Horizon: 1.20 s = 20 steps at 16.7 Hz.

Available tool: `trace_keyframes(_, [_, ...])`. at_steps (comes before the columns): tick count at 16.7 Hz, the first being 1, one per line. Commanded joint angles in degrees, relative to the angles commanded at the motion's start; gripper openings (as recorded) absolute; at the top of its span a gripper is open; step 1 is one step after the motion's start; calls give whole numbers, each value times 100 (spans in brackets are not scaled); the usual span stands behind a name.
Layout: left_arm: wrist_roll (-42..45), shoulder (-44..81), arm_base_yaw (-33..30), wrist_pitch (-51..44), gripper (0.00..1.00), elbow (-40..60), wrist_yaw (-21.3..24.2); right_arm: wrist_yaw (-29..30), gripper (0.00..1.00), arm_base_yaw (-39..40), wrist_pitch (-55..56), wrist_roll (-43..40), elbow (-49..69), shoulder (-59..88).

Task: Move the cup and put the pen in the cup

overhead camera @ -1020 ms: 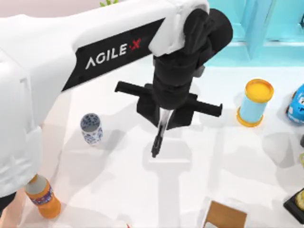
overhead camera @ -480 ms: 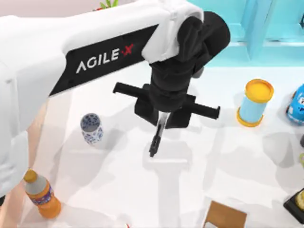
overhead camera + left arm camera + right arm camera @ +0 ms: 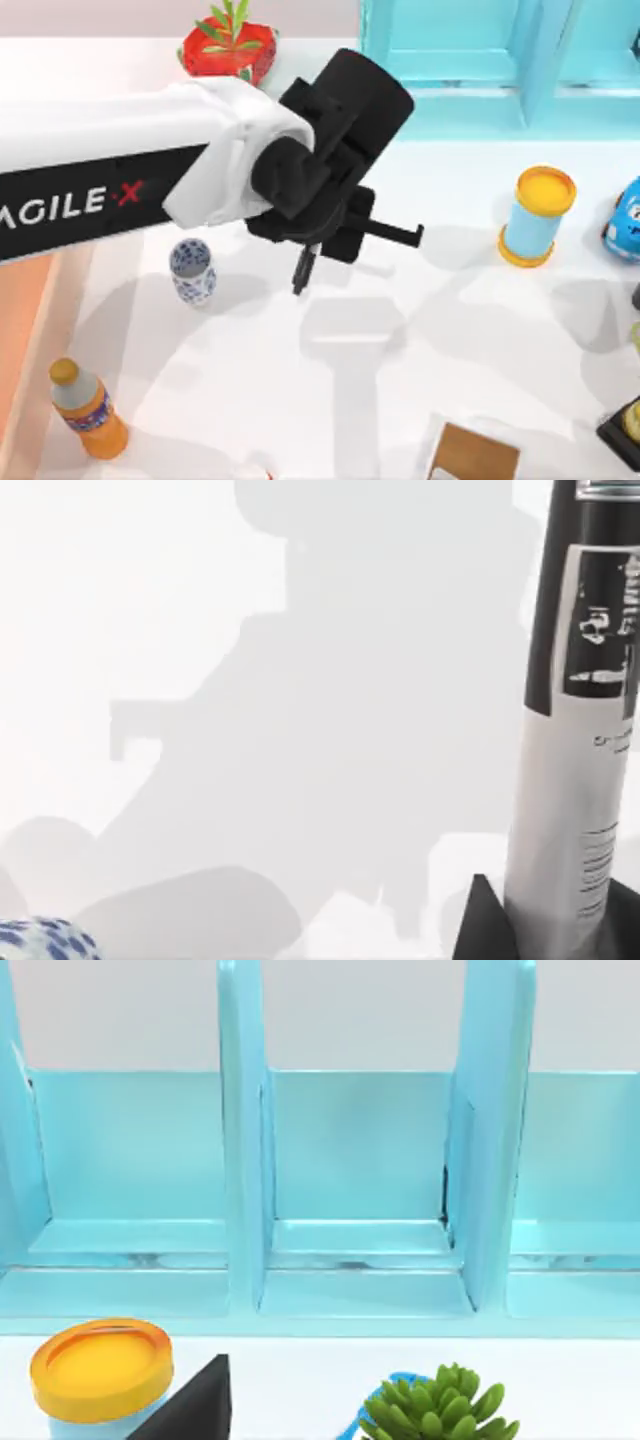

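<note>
Left arm: white AgileX arm reaching in from the left edge of the top view across the upper middle; its black left gripper (image 3: 305, 262) hangs over the white table (image 3: 360, 400), just right of the cup

Left gripper jaws: clenched on the slim black marker pen (image 3: 303, 270); from above only the pen's dark lower end pokes out beneath the gripper, tip pointing down toward the table

Pen, closer look: the left wrist view shows the barrel (image 3: 575, 730) at its right side, with a pale grey-white label band and fine print that the top view cannot resolve; a dark finger (image 3: 487, 920) sits beside the barrel at the lower right

Cup: small white handleless cup with a blue floral pattern (image 3: 192, 271) standing upright at middle left of the top view, mouth open upward, apart from the pen; the left wrist view catches just a blue-speckled sliver (image 3: 45, 940) in its lower left corner

Right gripper: a dark wedge (image 3: 195, 1405) at the bottom of the right wrist view; jaw state cannot be told

Right wrist surroundings: turquoise compartmented shelf (image 3: 350, 1190) across the frame; light-blue cylinder with yellow lid (image 3: 100, 1375) lower left; green succulent (image 3: 440, 1415) lower centre

Top view extras: the same cylinder (image 3: 538, 216) at right; orange bottle (image 3: 88, 410) lower left; red strawberry-like pot (image 3: 228, 45) at the top; brown box (image 3: 473, 455) at the bottom
</note>
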Motion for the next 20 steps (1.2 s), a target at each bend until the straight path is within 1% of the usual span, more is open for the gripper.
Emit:
trace_keyframes(6, [900,-1781,193,3676,0,-2773,-670,0,100,0,0,0,0,0])
trace_keyframes(9, [1355,-2630,298,5404,0,-3975,-899,0,100,0,0,0,0,0])
trace_keyframes(12, [1768,-3365,392,6839,0,-4967,-1045,0,100,0,0,0,0,0])
trace_keyframes(14, [2000,-3766,447,7579,0,-5479,-1101,0,100,0,0,0,0,0])
trace_keyframes(16, [2173,-4063,489,8095,0,-5848,-1130,0,100,0,0,0,0,0])
trace_keyframes(18, [2271,-4231,516,8369,0,-6053,-1139,0,100,0,0,0,0,0])
trace_keyframes(20, [2288,-4261,521,8415,0,-6089,-1139,0,100,0,0,0,0,0])
